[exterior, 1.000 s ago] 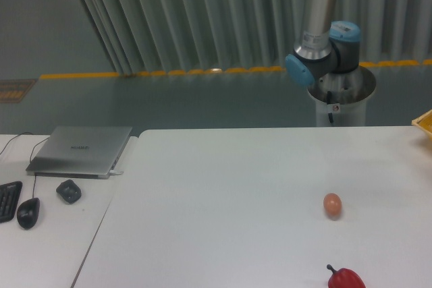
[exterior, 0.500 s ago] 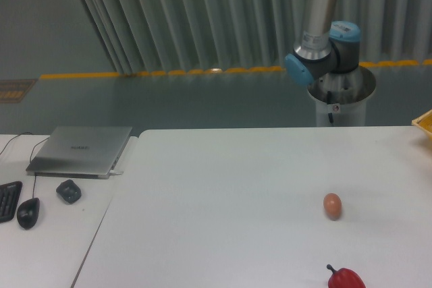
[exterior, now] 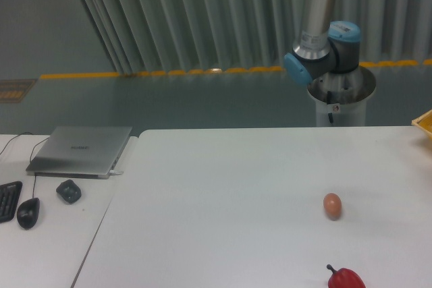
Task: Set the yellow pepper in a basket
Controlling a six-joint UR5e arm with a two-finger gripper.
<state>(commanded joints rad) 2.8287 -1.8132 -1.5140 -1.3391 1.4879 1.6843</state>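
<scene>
The yellow pepper is out of view. Only the arm's base and lower joints (exterior: 322, 45) show at the back right, rising out of the top of the frame; the gripper is out of view. A yellow corner (exterior: 425, 123) shows at the right edge of the table; I cannot tell whether it is the basket. A small brownish egg (exterior: 332, 206) lies on the white table (exterior: 223, 200) at the right. A red pepper (exterior: 345, 278) with a dark stem lies at the bottom edge, cut off by the frame.
A closed grey laptop (exterior: 82, 150), a small dark object (exterior: 68, 191), a black mouse (exterior: 28, 213) and a keyboard's edge (exterior: 7, 200) lie on the lower side table at the left. The arm's white pedestal (exterior: 341, 102) stands behind the table's back edge.
The arm's lower joint has shifted very slightly to the left. The egg and the red pepper have not moved.
</scene>
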